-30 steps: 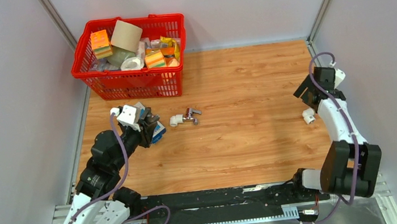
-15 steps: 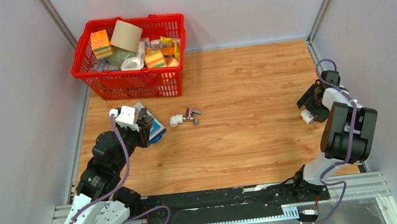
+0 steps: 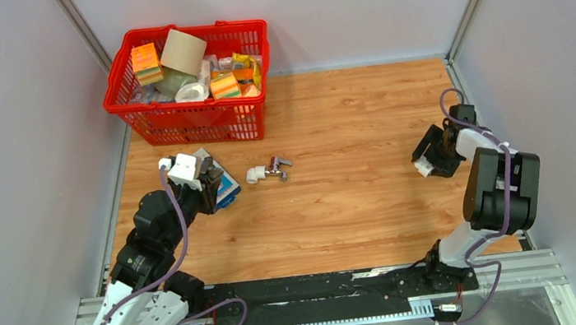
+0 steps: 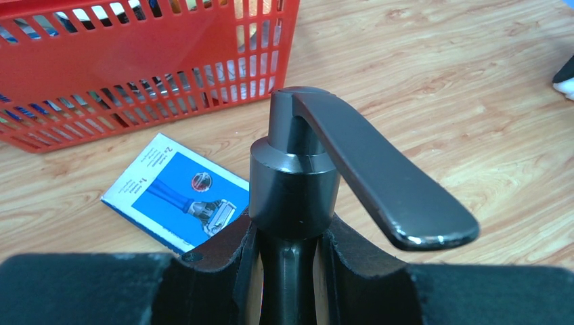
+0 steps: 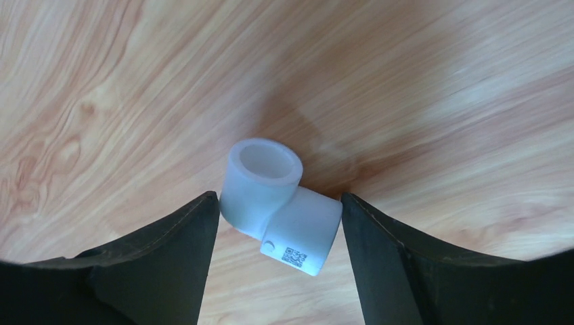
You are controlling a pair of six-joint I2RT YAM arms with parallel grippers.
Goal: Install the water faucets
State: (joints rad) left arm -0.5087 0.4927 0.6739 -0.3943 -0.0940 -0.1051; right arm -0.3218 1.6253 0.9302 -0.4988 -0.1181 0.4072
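Dark grey faucet clamped in the left gripper at the near left, by the blue-and-white box. Its long axis runs out along the fingers, with the lever handle slanting right. At the far right, the right gripper straddles a white elbow fitting lying on the table, one socket facing up; a firm grasp cannot be told. Step, as judged: fetching the elbow. Next: squeeze squarely, lift, align the socket with the faucet's hidden inlet. Chrome faucet lies mid-table.

The basket sits far left; the flat box lies before it, the faucet just right, 1 elbow fitting far right.
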